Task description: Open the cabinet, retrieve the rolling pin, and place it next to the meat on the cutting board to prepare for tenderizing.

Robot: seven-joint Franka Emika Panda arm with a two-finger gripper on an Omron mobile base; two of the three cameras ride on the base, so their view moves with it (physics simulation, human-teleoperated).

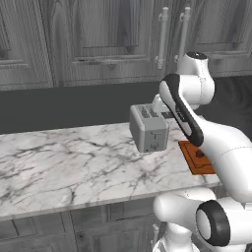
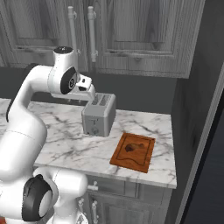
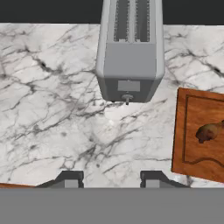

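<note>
Grey weathered-wood cabinet hangs closed above and behind the empty, part-open hand, which hovers over bare marble table just before the toaster, with the cutting board and its meat beside, near the table's edge.

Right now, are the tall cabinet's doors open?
No. In the right base view both doors of the cabinet sit flush and shut, their bar handles side by side.
</note>
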